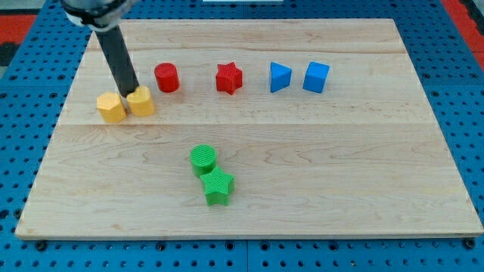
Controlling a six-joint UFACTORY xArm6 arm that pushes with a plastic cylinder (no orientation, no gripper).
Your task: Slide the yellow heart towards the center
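The yellow heart (141, 101) lies on the wooden board (302, 166) at the view's left, touching a yellow hexagon-like block (111, 108) on its left. My tip (130, 91) stands just above the seam between the two yellow blocks, against the heart's upper left edge. The rod slants up to the view's top left. The board's middle lies to the right of and below the heart.
A red cylinder (166, 77) stands close to the heart's upper right. Further right in the same row are a red star (228, 78), a blue triangle (280, 77) and a blue cube (316, 77). A green cylinder (203, 159) and a green star (218, 187) touch below the middle.
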